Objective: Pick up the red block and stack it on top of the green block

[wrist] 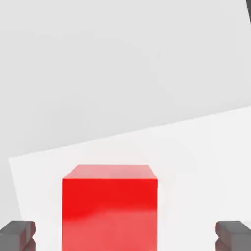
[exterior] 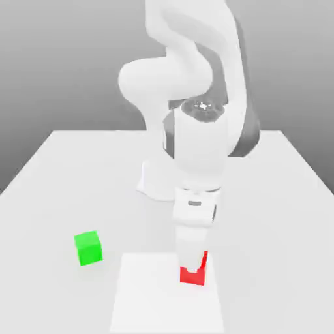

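Note:
The red block rests on a white square patch near the table's front. My gripper has come straight down over it and stands open. In the hand view the red block lies between the two dark fingers, with a clear gap on each side, so neither pad touches it. The green block sits on the table toward the exterior view's left of the red one, just off the patch and well apart from the gripper.
The arm's white base stands behind the gripper at the middle of the light grey table. The white patch's edge runs across the hand view beyond the red block.

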Controlling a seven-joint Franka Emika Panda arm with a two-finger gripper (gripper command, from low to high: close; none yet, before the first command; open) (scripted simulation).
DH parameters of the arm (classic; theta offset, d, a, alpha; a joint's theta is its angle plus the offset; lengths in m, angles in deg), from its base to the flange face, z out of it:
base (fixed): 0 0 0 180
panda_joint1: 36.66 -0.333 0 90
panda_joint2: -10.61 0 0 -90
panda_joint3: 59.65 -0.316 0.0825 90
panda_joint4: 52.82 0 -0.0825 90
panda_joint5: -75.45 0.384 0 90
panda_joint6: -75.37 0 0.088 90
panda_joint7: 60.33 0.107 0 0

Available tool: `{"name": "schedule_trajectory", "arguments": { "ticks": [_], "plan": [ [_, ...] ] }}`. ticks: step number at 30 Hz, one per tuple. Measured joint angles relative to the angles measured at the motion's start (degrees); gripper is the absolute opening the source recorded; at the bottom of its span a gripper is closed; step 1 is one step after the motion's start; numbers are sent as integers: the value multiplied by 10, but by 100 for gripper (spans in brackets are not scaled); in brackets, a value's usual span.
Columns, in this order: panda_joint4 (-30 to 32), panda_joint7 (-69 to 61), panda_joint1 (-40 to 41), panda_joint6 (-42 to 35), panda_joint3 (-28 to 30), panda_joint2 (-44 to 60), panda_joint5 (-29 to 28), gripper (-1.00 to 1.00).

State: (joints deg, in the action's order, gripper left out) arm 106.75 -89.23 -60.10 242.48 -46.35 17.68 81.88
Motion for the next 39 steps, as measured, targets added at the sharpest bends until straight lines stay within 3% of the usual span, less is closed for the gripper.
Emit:
{"name": "schedule_trajectory", "arguments": {
  "ticks": [5,6,13,20,28,39],
  "plan": [
    [-5,-39,37,46,-50,56,56,0],
    [-6,-44,44,53,-60,65,62,-100],
    [-6,-44,46,52,-61,66,62,-100],
    [1,8,14,-5,-11,-6,-11,-100],
    [17,48,18,-69,3,-82,-69,-100],
    [42,-2,170,-143,108,-180,-142,-100]
  ]
}}
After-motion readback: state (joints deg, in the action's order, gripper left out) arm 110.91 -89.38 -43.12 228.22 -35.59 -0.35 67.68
